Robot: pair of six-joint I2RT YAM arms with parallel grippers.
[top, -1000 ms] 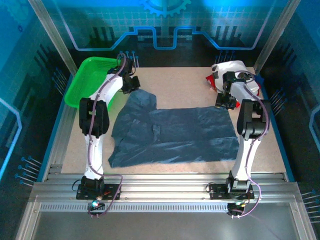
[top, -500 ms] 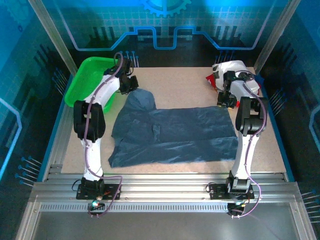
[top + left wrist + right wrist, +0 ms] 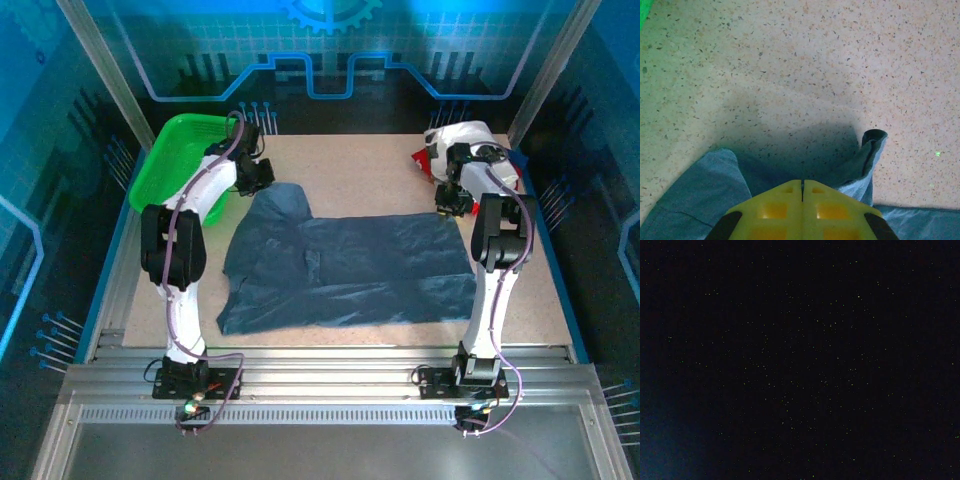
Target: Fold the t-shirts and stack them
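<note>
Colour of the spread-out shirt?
Plain dark slate-blue t-shirt; top external view shows it best.

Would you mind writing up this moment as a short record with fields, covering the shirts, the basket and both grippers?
Surface: speckled table
Dark blue t-shirt: spread out mid-table, far-left part raised
White and red shirts: bunched at the far right corner
Green basket: far left corner
Left gripper: shut, apparently pinching the raised part of the blue shirt
Right gripper: at the blue shirt's far-right corner; open or shut cannot be told
Stage: blue shirt partly folded
</note>
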